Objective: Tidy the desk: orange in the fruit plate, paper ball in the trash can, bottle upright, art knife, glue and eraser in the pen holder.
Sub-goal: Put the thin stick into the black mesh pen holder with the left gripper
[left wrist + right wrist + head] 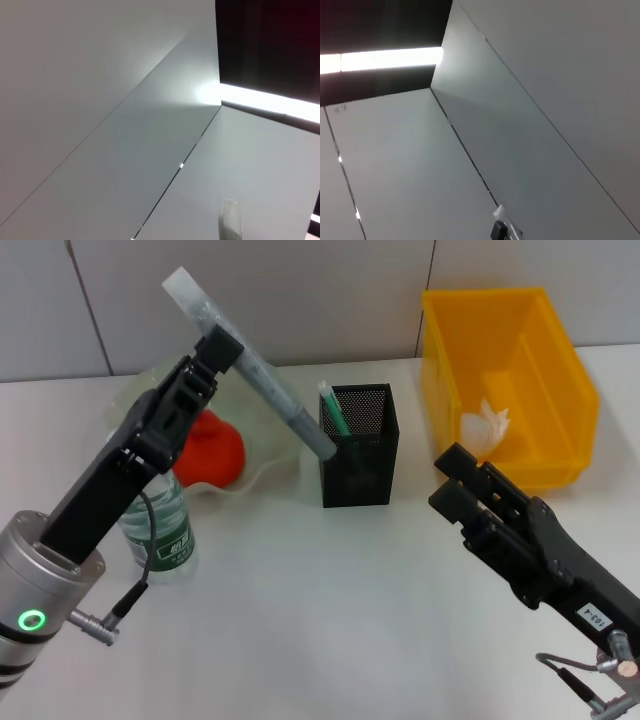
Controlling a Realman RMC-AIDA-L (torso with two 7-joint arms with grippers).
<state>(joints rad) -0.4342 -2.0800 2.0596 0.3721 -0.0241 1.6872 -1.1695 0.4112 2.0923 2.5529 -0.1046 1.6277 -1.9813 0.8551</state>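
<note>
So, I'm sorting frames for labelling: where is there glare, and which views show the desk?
Head view: even light, soft shadows, the desk is plainly visible. Left wrist view: aimed at wall panels, a bright strip of glare beside a dark area, no desk. Right wrist view: the same, a glaring strip near the dark part.

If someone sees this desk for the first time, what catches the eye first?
First, the left gripper holding a long grey stick slanted above the pen holder at mid-table. Then the bright yellow trash can at the back right with the paper ball inside, and the orange in the fruit plate.
</note>
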